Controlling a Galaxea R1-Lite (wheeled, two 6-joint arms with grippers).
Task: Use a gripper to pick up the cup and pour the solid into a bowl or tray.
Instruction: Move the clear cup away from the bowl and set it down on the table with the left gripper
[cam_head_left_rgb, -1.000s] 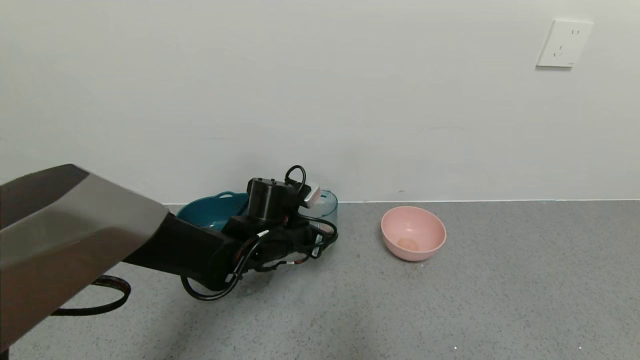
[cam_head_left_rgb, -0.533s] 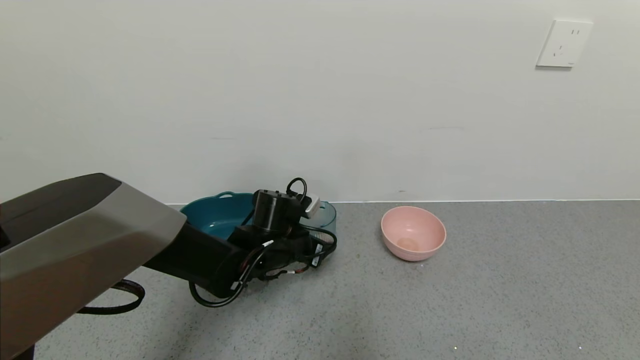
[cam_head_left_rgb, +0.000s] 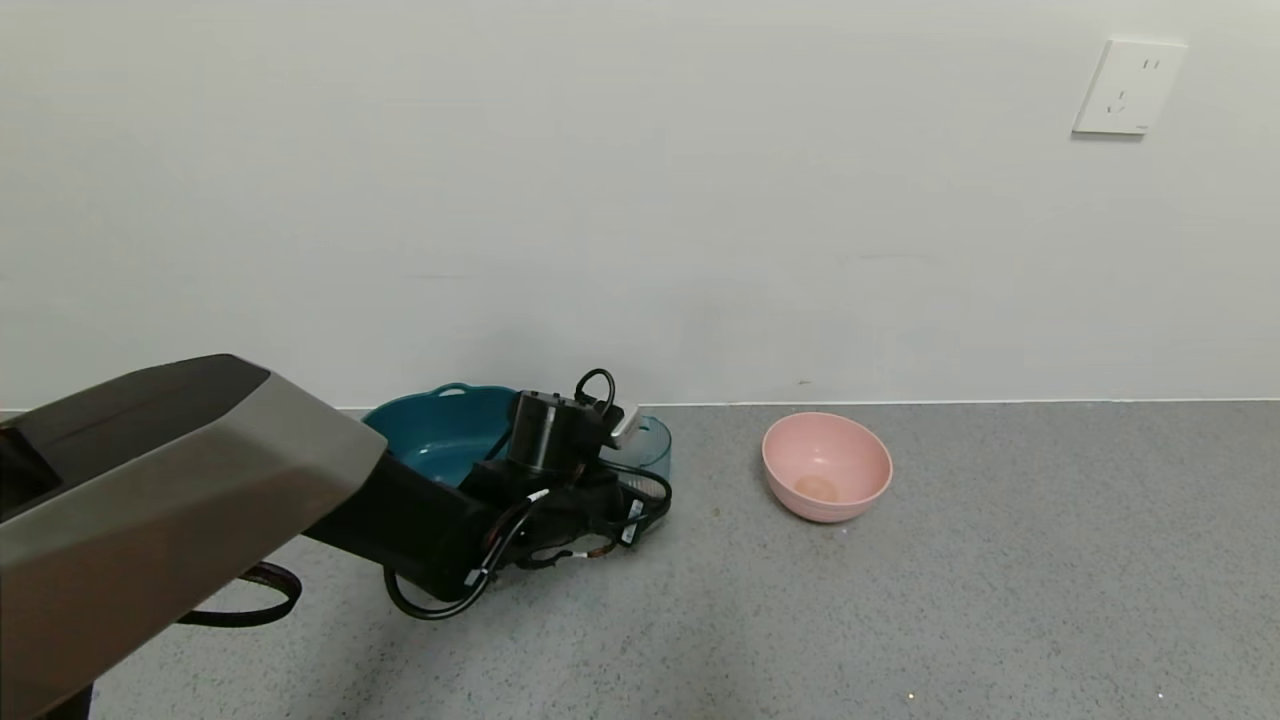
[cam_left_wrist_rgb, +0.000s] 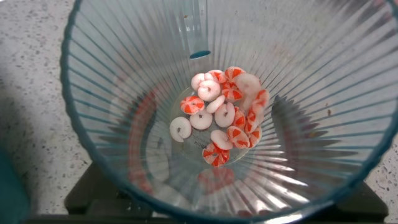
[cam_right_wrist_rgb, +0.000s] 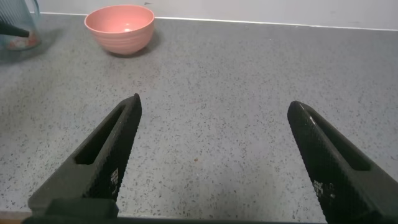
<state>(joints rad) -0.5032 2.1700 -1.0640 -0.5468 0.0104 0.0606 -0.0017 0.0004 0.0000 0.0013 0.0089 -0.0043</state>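
Looks like the setting-down stage: left tool (cam_head_left_rgb: 625, 485) down at the cup (cam_head_left_rgb: 645, 445), apparently closed around it going by the wrist view (pads hidden though, so a guess), cup upright on the counter (cam_head_left_rgb: 900, 600) just beside the teal tub (cam_head_left_rgb: 440, 435). Still all the orange-red and white pieces (cam_left_wrist_rgb: 221, 118) sitting in the bottom of the cup, nothing poured, but the cup has already been lifted and lowered again, with letting go left to do. Right tool (cam_right_wrist_rgb: 214, 155) spread wide over bare counter, holding nothing, pink bowl (cam_head_left_rgb: 826, 466) well off to the side.
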